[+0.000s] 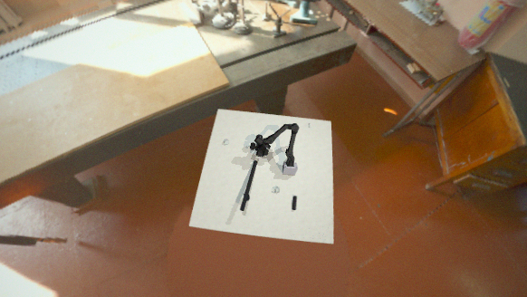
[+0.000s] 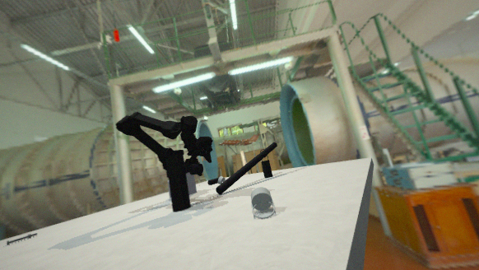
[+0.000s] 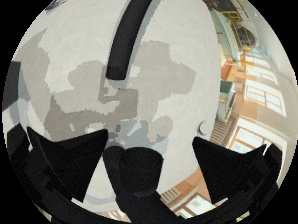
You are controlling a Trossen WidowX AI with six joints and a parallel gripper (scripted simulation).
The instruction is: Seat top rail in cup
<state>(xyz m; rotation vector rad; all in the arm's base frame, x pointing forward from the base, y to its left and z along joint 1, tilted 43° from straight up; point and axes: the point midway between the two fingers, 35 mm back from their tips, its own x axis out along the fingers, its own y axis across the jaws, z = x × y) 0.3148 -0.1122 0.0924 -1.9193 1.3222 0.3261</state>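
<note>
The rail point(image 1: 250, 183) point(image 2: 247, 168) point(image 3: 125, 40) is a long black rod lying on the white board point(image 1: 312, 149) point(image 2: 313, 230). It is tilted, with its far end raised. My gripper point(image 1: 259, 147) point(image 2: 197, 166) point(image 3: 152, 139) is open, just beyond the rail's near end and apart from it. In the wrist view a dark round piece point(image 3: 135, 172) sits between the spread fingers. The rail's cut end stops short of it, with a gap of bare board between. I cannot tell what that piece is. A short black upright post point(image 1: 294, 202) point(image 2: 267, 169) stands apart from the rail.
Two small translucent cylinders point(image 1: 275, 189) point(image 1: 225, 141) stand on the board, and one of them shows near the rail in the exterior view point(image 2: 262, 202). The arm's base point(image 1: 290, 168) point(image 2: 180, 193) stands near the board's middle. The board's right edge point(image 2: 362, 214) drops to the floor.
</note>
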